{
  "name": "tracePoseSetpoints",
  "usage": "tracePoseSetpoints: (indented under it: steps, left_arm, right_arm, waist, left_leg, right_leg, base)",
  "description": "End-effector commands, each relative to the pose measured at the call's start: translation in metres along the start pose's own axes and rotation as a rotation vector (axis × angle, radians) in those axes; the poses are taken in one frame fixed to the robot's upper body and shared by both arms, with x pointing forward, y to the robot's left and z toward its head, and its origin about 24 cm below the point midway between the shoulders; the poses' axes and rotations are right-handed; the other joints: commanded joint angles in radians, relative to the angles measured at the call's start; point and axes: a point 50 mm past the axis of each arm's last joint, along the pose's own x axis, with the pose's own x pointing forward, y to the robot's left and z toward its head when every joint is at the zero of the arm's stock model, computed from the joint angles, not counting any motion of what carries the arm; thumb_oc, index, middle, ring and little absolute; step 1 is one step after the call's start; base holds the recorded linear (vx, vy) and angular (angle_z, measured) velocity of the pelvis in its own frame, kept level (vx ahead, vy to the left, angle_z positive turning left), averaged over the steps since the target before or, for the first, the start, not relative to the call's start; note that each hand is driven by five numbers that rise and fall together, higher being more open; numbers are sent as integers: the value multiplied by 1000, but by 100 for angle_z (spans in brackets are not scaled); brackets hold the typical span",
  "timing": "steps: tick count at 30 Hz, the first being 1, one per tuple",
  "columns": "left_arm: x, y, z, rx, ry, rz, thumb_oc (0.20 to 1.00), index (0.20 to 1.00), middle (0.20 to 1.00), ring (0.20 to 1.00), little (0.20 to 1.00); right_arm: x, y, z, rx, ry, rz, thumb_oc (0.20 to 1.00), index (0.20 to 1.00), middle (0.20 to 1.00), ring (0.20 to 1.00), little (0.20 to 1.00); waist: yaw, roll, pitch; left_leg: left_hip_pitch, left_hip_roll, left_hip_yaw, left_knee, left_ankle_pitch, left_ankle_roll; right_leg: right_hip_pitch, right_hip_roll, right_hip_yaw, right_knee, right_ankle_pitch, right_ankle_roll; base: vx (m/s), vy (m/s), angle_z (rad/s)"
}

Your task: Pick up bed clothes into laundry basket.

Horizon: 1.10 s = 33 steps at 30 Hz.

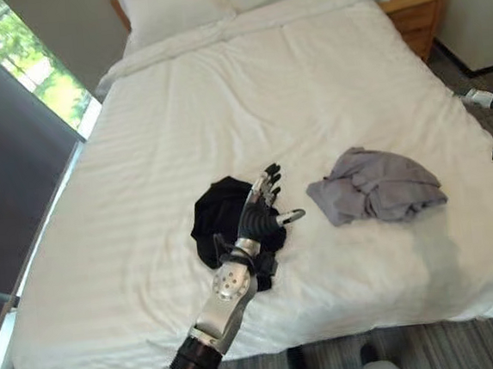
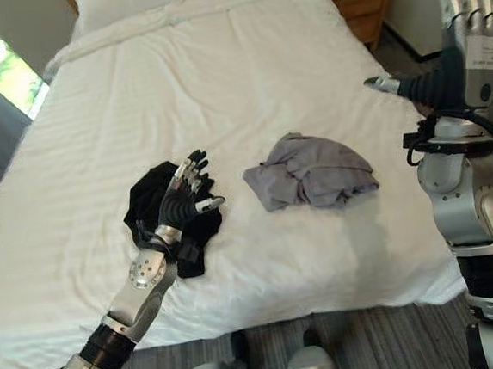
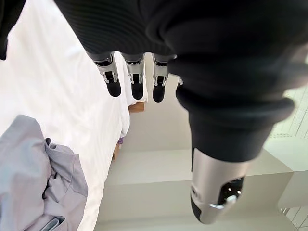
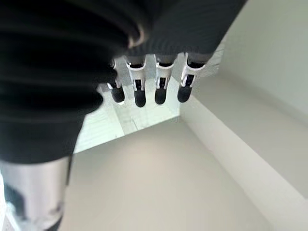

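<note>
Clothes on bed (image 1: 307,84): two garments — one black (image 1: 219,217), one grey (image 1: 376,186), apart. Pillows (image 1: 175,5) at head: two. Wooden nightstand (image 1: 417,10): one. Robot hands: two, left hand (image 1: 261,205), right hand (image 2: 454,41).

Legible text, labels, numbers, signs: none. A pale patch with faint marks sits on the back of the right hand (image 2: 475,50), too small to read. No print can be read on the bed (image 1: 223,109), the grey garment (image 1: 378,185), the black garment (image 1: 219,213) or the wooden nightstand (image 1: 416,5).
</note>
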Motion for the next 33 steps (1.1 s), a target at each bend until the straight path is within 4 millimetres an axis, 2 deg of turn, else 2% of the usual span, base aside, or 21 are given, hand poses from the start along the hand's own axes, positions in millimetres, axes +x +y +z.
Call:
tracePoseSetpoints:
  steps: [1,2,6,7,8,9,12,16,21,22,24,27,32,33]
  left_arm:
    - [7,0,12,-6,-68,-19,1000,1000,1000,1000,1000]
    - [7,0,12,-7,-67,-20,1000,1000,1000,1000,1000]
    - [4,0,6,-23,-36,-26,1000,1000,1000,1000,1000]
    - [4,0,6,-23,-36,-25,1000,1000,1000,1000,1000]
    - [0,2,1,-37,-7,-22,1000,1000,1000,1000,1000]
    - [0,2,1,-36,-7,-21,1000,1000,1000,1000,1000]
    - [-4,5,-4,-57,23,-28,1000,1000,1000,1000,1000]
    - [-8,2,-10,-68,69,-68,1000,1000,1000,1000,1000]
    - [-6,3,-8,-68,56,-67,1000,1000,1000,1000,1000]
    - [-9,4,-6,-67,50,-71,1000,1000,1000,1000,1000]
    - [-9,5,-6,-67,49,-70,1000,1000,1000,1000,1000]
    - [-13,5,-9,-73,61,-80,1000,1000,1000,1000,1000]
    - [-12,13,-7,-49,53,-55,1000,1000,1000,1000,1000]
    - [-10,14,-7,-46,50,-46,1000,1000,1000,1000,1000]
  right_arm:
    - [6,-5,0,29,-6,7,1000,1000,1000,1000,1000]
    - [6,-5,0,29,-6,8,1000,1000,1000,1000,1000]
    - [-18,25,-12,43,81,175,1000,1000,1000,1000,1000]
    - [-17,25,-12,44,81,175,1000,1000,1000,1000,1000]
    - [-36,48,-27,14,170,288,1000,1000,1000,1000,1000]
    - [-35,49,-27,15,169,288,1000,1000,1000,1000,1000]
    - [-70,86,-49,19,345,453,1000,1000,1000,1000,1000]
    - [-108,120,-70,-27,532,610,1000,1000,1000,1000,1000]
    - [-110,125,-76,-36,573,595,1000,1000,1000,1000,1000]
    - [-118,122,-91,-104,612,616,1000,1000,1000,1000,1000]
    - [-117,123,-90,-103,611,615,1000,1000,1000,1000,1000]
    - [-136,118,-109,-149,707,662,1000,1000,1000,1000,1000]
    - [-134,116,-111,-132,714,656,1000,1000,1000,1000,1000]
    - [-137,117,-110,-114,728,661,777,777,777,777,777]
  waist:
    - [32,-58,-42]
    - [32,-59,-43]
    - [43,-70,-39]
    - [42,-71,-40]
    - [59,-77,-37]
    - [57,-77,-38]
    - [83,-81,-30]
    - [114,-89,-15]
    - [127,-86,-5]
    - [144,-87,7]
    - [142,-87,4]
    - [150,-87,26]
    - [144,-90,49]
    - [144,-91,47]
  left_leg:
    - [78,125,70,8,-181,-190]
    - [81,124,70,8,-187,-191]
    - [76,117,65,8,-196,-184]
    - [76,117,65,8,-196,-184]
    - [70,115,61,8,-197,-182]
    - [69,115,61,8,-197,-182]
    - [57,110,51,8,-195,-179]
    - [34,100,39,8,-203,-181]
    - [4,96,33,8,-196,-182]
    - [-32,93,27,8,-185,-184]
    - [-36,93,26,8,-185,-184]
    - [-93,88,13,8,-170,-191]
    - [-189,85,9,8,-149,-201]
    - [-206,87,11,8,-147,-202]
  right_leg:
    - [-8,-48,19,16,-52,62]
    - [-5,-49,18,16,-59,63]
    - [-9,-59,12,16,-57,68]
    - [-10,-60,12,16,-57,68]
    - [-13,-64,3,16,-55,71]
    - [-14,-64,3,16,-55,71]
    - [-20,-67,-10,16,-53,72]
    - [-31,-77,-31,16,-61,80]
    - [-55,-84,-43,16,-57,87]
    - [-83,-86,-51,16,-50,92]
    - [-87,-87,-51,16,-50,92]
    - [-138,-87,-63,16,-38,97]
    - [-240,-83,-58,16,-19,103]
    - [-259,-81,-55,16,-18,104]
  base:
    - [59,43,-1]
    - [48,41,-5]
    - [7,10,-4]
    - [24,4,12]
    - [23,2,17]
    - [18,-1,21]
    - [24,-14,9]
    - [55,-22,19]
    - [3,-6,18]
    - [-17,-11,8]
    - [-11,-7,17]
    - [-29,-16,14]
    - [-68,-9,10]
    - [-57,14,1]
